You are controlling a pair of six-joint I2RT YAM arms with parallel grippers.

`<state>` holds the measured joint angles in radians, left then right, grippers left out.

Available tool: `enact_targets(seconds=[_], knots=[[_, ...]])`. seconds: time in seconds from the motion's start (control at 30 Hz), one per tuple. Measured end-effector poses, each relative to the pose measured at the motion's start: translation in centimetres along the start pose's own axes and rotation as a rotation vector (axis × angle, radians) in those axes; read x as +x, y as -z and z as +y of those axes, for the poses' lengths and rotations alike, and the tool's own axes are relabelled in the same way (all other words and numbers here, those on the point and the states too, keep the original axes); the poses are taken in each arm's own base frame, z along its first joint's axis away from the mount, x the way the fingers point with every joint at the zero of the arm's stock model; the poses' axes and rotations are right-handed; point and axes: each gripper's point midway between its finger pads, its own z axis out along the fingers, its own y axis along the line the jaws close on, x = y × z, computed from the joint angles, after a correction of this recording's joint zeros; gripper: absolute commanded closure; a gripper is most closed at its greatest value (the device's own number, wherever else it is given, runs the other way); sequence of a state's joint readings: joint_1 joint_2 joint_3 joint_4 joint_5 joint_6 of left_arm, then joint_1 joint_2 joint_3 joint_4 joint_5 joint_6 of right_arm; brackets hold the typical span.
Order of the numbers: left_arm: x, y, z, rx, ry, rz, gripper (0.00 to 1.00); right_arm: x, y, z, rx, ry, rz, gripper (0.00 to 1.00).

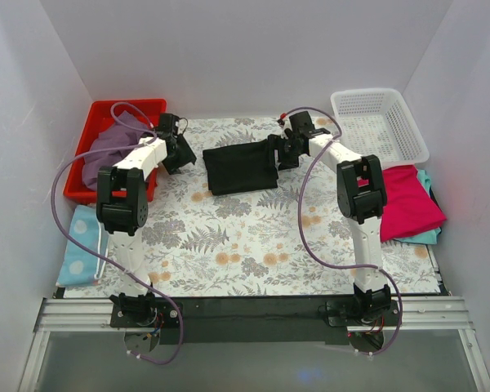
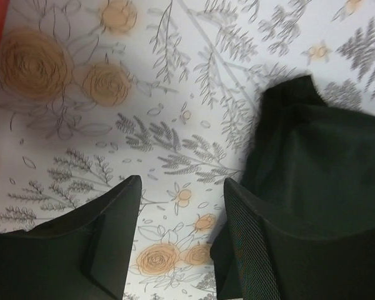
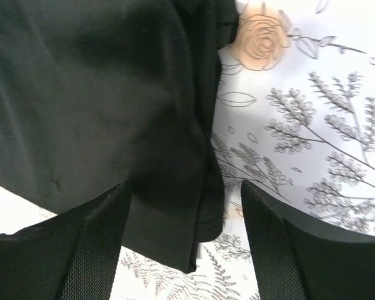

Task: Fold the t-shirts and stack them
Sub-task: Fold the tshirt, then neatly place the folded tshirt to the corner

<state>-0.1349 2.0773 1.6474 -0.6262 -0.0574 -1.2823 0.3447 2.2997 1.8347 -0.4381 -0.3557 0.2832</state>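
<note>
A folded black t-shirt [image 1: 241, 167] lies on the floral cloth at the middle back. My left gripper [image 1: 182, 153] is open and empty just left of it; in the left wrist view [image 2: 181, 200] the black t-shirt's edge [image 2: 319, 162] is beside the right finger. My right gripper [image 1: 282, 152] is open over the shirt's right edge; in the right wrist view [image 3: 186, 200] the folded black cloth [image 3: 100, 94] lies below and between the fingers, not gripped. A dusty purple t-shirt [image 1: 106, 147] lies in the red bin [image 1: 147, 107]. A magenta-pink t-shirt [image 1: 408, 200] lies on a teal one [image 1: 431, 235] at the right.
A white mesh basket [image 1: 380, 122] stands at the back right. A light blue dotted cloth [image 1: 80, 249] lies at the left edge. White walls close in the table on three sides. The floral cloth [image 1: 245, 245] covers the table.
</note>
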Motion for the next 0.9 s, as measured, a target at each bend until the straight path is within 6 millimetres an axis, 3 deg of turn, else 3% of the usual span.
enact_targets(seconds=[0.27, 0.37, 0.57, 0.67, 0.8, 0.9], knots=[[2.9, -1.1, 1.4, -0.045, 0.047, 0.09, 0.49, 0.1, -1.1, 1.2, -0.08, 0.013, 0.0, 0.31], [4.0, -1.8, 1.8, -0.063, 0.064, 0.13, 0.5, 0.1, -1.5, 1.7, -0.11, 0.017, -0.002, 0.29], [4.4, -1.8, 1.4, -0.054, 0.078, 0.155, 0.52, -0.1, -2.0, 2.5, -0.163, 0.012, -0.004, 0.29], [4.7, -1.7, 1.1, -0.045, 0.073, 0.168, 0.53, -0.2, -2.2, 2.9, -0.186, 0.014, -0.006, 0.36], [5.5, -1.6, 0.3, -0.03, 0.056, 0.184, 0.53, 0.2, -2.8, 2.7, -0.191, 0.014, 0.001, 0.81], [6.2, -1.5, -0.4, -0.016, 0.041, 0.196, 0.54, 0.9, -3.5, 2.6, -0.199, -0.019, 0.024, 0.99]])
